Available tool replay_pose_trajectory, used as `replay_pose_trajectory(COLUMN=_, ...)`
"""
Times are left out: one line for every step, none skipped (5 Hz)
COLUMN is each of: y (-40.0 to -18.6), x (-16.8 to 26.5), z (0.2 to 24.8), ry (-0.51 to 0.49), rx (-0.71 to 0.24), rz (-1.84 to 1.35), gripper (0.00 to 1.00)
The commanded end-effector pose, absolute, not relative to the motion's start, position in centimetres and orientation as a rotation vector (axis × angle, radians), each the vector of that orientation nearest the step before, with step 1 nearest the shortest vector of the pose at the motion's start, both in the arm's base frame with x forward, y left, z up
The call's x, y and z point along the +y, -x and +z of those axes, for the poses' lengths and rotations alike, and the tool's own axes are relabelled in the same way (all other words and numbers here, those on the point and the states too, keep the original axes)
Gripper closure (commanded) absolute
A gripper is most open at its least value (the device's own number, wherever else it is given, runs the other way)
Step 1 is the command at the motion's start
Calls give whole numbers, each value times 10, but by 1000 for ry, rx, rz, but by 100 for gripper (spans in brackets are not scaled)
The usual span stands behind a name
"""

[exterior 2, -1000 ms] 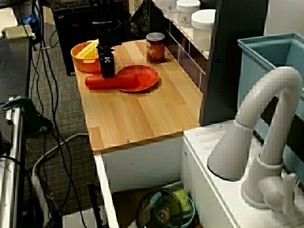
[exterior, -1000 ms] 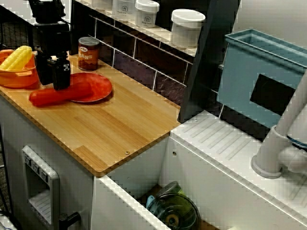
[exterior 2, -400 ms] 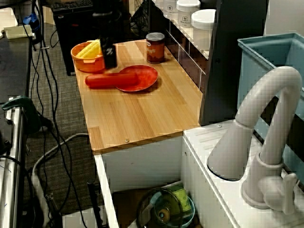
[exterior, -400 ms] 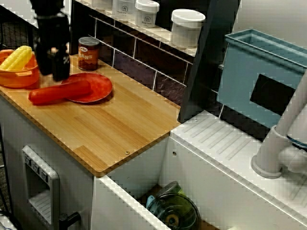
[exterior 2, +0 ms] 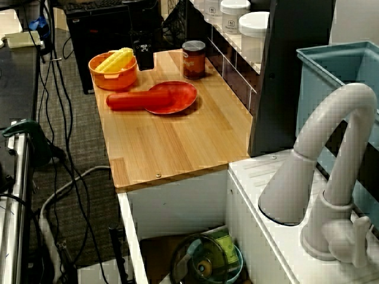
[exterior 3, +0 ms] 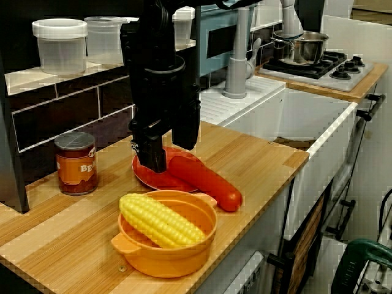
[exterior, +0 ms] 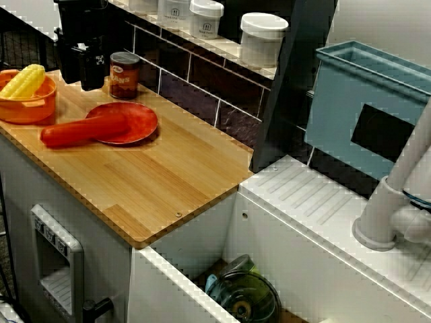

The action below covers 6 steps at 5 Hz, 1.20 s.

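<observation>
The tool (exterior 3: 170,154) is pictured spread and empty above the desk (exterior 3: 263,162), between an orange bowl (exterior 3: 184,248) and a can (exterior 3: 75,162), with a red sausage (exterior 3: 208,182) laid nearby

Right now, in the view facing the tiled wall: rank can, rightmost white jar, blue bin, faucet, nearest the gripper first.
1. can, next to the gripper.
2. white jar, on the ledge.
3. blue bin, past the dark post.
4. faucet, at the far end.
</observation>
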<state>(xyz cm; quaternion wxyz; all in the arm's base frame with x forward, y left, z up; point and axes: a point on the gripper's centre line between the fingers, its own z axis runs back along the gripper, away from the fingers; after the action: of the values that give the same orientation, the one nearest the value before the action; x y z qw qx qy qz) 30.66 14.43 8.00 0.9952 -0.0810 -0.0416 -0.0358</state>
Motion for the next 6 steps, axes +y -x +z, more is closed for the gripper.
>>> replay_pose_trajectory(y=-318, x=152, z=78, ry=52, rx=-172, rz=-99, gripper=0)
replay_pose_trajectory(y=-314, x=148, z=70, ry=13, rx=-194, rz=-130, gripper=0)
replay_pose_trajectory(y=-308, x=143, z=61, ry=-20, rx=-203, rz=-169, gripper=0)
replay_pose_trajectory(y=-307, x=141, z=55, ry=-45, rx=-197, rz=-193, gripper=0)
replay_pose_trajectory(y=-308, x=140, z=54, ry=-33, rx=-171, rz=-189, gripper=0)
replay_pose_trajectory(y=-306, x=137, z=58, ry=0, rx=-130, rz=-180, gripper=0)
